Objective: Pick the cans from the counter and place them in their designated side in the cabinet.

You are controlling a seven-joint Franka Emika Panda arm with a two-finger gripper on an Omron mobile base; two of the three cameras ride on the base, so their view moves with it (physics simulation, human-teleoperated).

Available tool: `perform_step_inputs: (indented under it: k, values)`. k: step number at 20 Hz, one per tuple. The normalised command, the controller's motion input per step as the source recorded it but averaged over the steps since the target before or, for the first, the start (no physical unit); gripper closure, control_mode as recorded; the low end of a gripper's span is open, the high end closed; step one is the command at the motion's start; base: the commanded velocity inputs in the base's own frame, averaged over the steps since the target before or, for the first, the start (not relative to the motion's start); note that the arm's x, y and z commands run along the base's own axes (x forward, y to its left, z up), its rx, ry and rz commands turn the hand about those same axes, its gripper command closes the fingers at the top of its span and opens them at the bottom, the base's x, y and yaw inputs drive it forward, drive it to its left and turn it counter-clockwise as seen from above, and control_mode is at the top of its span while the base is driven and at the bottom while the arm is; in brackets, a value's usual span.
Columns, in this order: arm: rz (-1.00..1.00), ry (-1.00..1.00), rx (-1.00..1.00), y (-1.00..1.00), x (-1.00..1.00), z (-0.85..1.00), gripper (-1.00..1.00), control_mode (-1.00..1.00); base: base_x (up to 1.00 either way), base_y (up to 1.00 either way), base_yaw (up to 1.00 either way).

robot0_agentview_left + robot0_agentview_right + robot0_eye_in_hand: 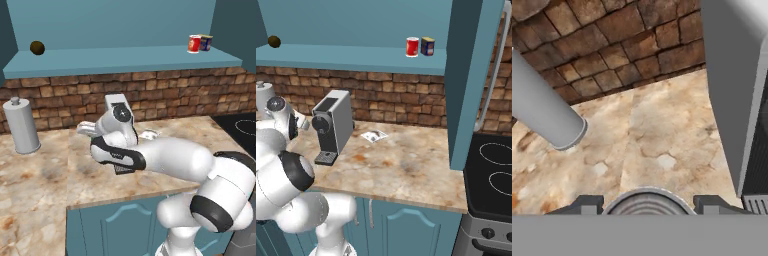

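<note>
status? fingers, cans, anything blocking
Fingers closed on silver-topped can, above marbled stone counter. Red can with white band already on teal cabinet shelf. Grey coffee machine close on one side, grey cylinder on other.

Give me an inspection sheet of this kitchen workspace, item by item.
Surface: marbled counter, no spill seen.
Job's things: red can stands on the cabinet shelf; silver-topped can sits between the finger tips.
Clutter: coffee machine, grey cylinder, small packet, dark blue can, brown ball.
Grippers: gripper flanks the silver-topped can; grip cannot be told.
Cables: nothing seen.
Surroundings: brick wall, stove.
</note>
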Motion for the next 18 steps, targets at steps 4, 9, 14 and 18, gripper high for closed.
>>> perform_step_inputs:
  k: [4,9,14,18]
  values:
    - [0.0,-0.16,0.0,0.0,-0.3,0.56,1.0,-1.0,0.0,0.0,0.0]
    - [0.0,-0.16,0.0,0.0,-0.36,0.54,1.0,-1.0,0.0,0.0,0.0]
    - [0.0,-0.15,0.0,-0.07,-0.34,0.54,1.0,-1.0,0.0,0.0,0.0]
    - [0.0,-0.12,0.0,-0.09,-0.37,0.58,1.0,-1.0,0.0,0.0,0.0]
